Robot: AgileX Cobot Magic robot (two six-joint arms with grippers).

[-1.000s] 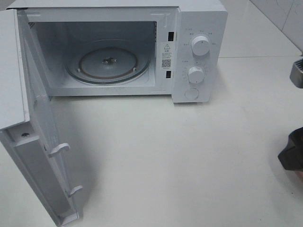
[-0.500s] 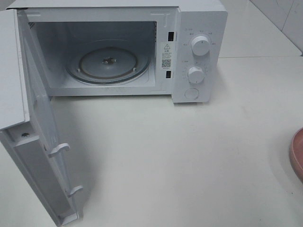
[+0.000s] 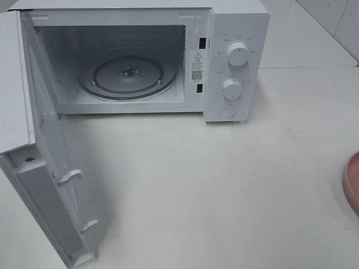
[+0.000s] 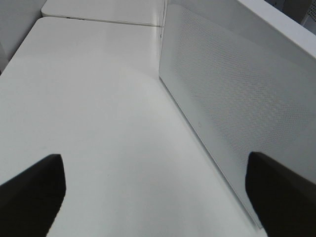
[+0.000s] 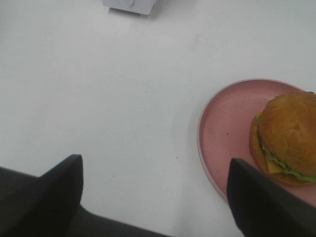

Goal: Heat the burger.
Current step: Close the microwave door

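A: Where's the burger [image 5: 286, 136]?

B: On the pink plate [image 5: 224, 128], just beside one finger of the right gripper [image 5: 155, 197], whose jaws stand wide and hold nothing. The left gripper [image 4: 155, 195] is equally wide, empty, alongside the microwave door [image 4: 232, 103].

A: Best approach?

B: I'd centre the jaws over the plate's near rim, grip low, keep it level, then carry it to the turntable [image 3: 128, 73].
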